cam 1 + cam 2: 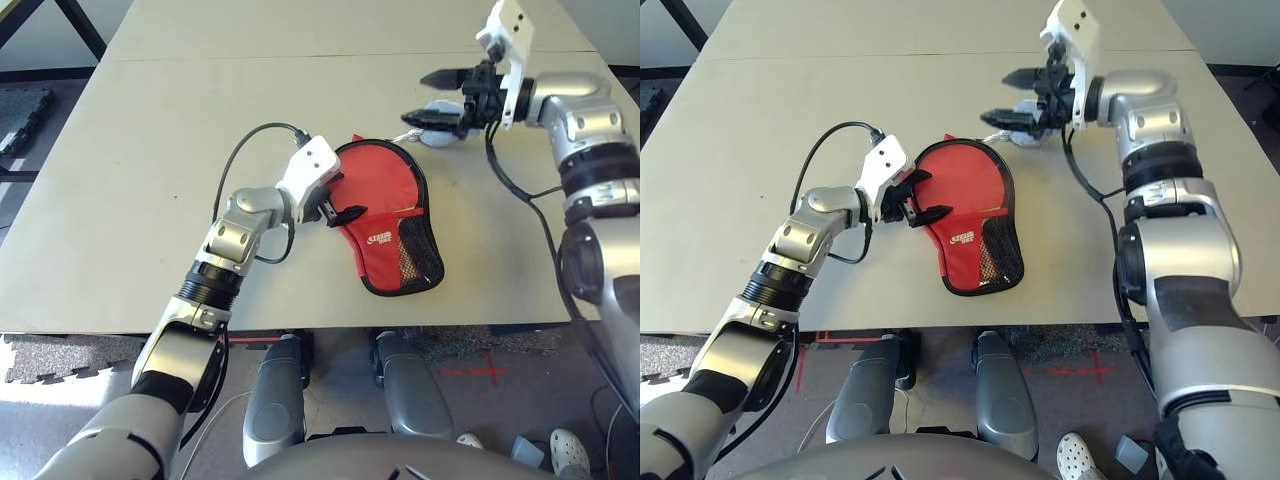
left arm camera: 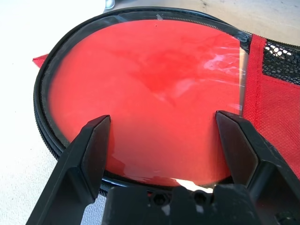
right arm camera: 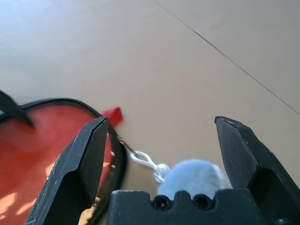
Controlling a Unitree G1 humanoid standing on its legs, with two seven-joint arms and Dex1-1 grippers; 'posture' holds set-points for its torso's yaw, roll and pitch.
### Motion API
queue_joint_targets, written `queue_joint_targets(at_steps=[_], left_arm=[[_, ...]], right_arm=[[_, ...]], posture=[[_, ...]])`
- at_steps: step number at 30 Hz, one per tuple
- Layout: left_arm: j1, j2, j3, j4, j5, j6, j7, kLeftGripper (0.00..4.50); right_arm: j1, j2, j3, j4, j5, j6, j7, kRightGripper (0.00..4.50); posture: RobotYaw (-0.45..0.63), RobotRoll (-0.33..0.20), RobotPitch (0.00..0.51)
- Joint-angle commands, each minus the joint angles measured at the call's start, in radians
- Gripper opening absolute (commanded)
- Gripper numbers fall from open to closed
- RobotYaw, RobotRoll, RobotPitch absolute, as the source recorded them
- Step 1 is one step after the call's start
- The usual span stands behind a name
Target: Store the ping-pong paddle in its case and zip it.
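The red case (image 1: pixel 385 200) with black trim and a mesh pocket lies flat on the table, its round end away from me. Its zipper line (image 2: pixel 44 126) runs around the round face. The ping-pong paddle is hidden. My left gripper (image 1: pixel 350 196) hovers open at the case's left edge, its fingers (image 2: pixel 91 145) spread over the round red face (image 2: pixel 154 89). Past the case's far right corner, my right gripper (image 1: pixel 415 97) stands open just above a small pale grey pouch (image 3: pixel 194 176). A white cord (image 3: pixel 145 161) joins the pouch to the case's rim.
The beige table (image 1: pixel 150 150) has a seam across its far part and its front edge lies just below the case. A black cable (image 1: pixel 235 170) loops from my left wrist. Dark floor mats (image 1: pixel 20 115) lie beyond the table's left side.
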Motion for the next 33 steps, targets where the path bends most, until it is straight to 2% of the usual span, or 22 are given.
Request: queue_joint_targets(at_steps=[1,6,25,28,33], left_arm=[[0.063,0.0,-0.065,0.007,0.022,0.055,-0.004,4.49],[0.081,0.006,-0.068,-0.031,0.018,0.076,0.001,4.49],[0.091,0.002,-0.068,-0.086,0.0,0.122,0.012,4.49],[0.09,0.001,-0.07,-0.085,0.001,0.119,0.013,4.5],[0.087,-0.001,-0.075,-0.078,0.004,0.112,0.013,4.5]], right_arm=[[-0.009,-0.019,-0.013,0.08,-0.028,0.001,-0.084,4.5],[0.005,-0.02,-0.044,0.137,-0.03,0.042,-0.185,4.5],[0.089,0.026,-0.123,0.166,-0.026,0.135,-0.234,4.5],[0.093,0.028,-0.132,0.164,-0.026,0.133,-0.241,3.86],[0.097,0.023,-0.139,0.16,-0.024,0.127,-0.241,2.2]], posture=[[-0.02,0.0,0.228],[0.0,0.0,0.234],[0.01,0.0,0.236],[0.01,0.0,0.235],[0.01,0.0,0.232]])
